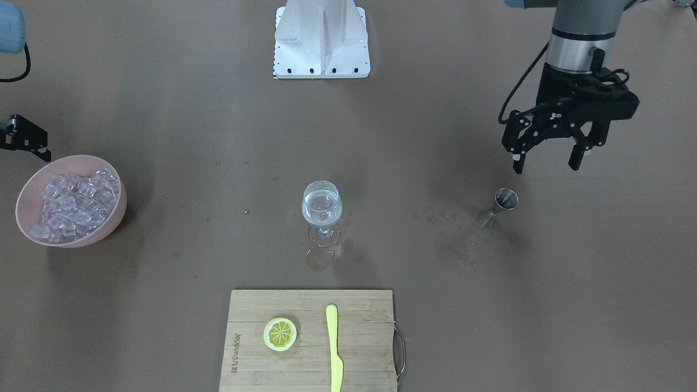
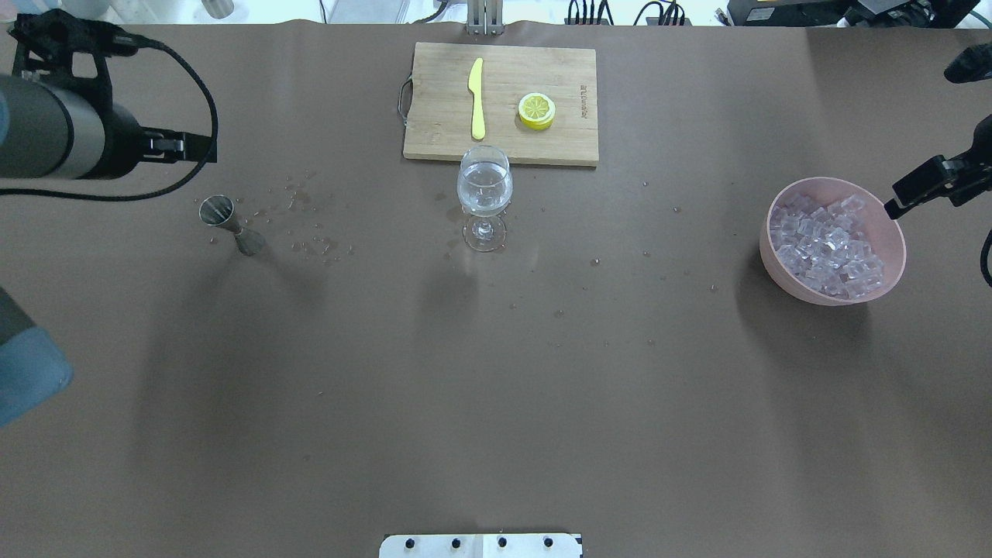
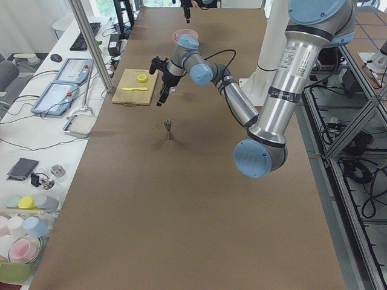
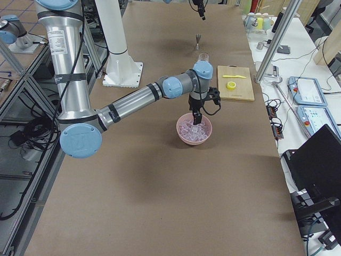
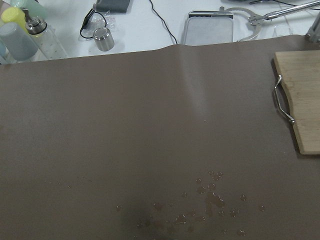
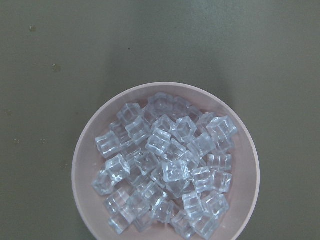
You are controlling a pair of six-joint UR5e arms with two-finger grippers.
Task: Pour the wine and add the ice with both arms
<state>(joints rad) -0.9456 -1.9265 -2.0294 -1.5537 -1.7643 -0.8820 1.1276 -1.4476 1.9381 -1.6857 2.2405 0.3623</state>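
Observation:
A wine glass [image 1: 322, 209] stands mid-table with a fair amount of clear wine in it; it also shows in the overhead view [image 2: 484, 190]. A pink bowl [image 1: 111, 223] holds a heap of clear ice cubes [image 6: 165, 165]. My left gripper [image 1: 546, 163] is open and empty, hanging above the table just behind a small steel jigger [image 1: 503, 204]. My right gripper [image 4: 196, 115] hovers over the bowl's rim [image 2: 891, 267]. It is open.
A wooden cutting board [image 1: 359, 348] on the operators' side carries a lemon slice [image 1: 280, 333] and a yellow knife [image 1: 334, 348]. Water droplets [image 1: 452, 234] lie on the brown table between jigger and glass. The white mounting base [image 1: 321, 41] is at the robot's edge.

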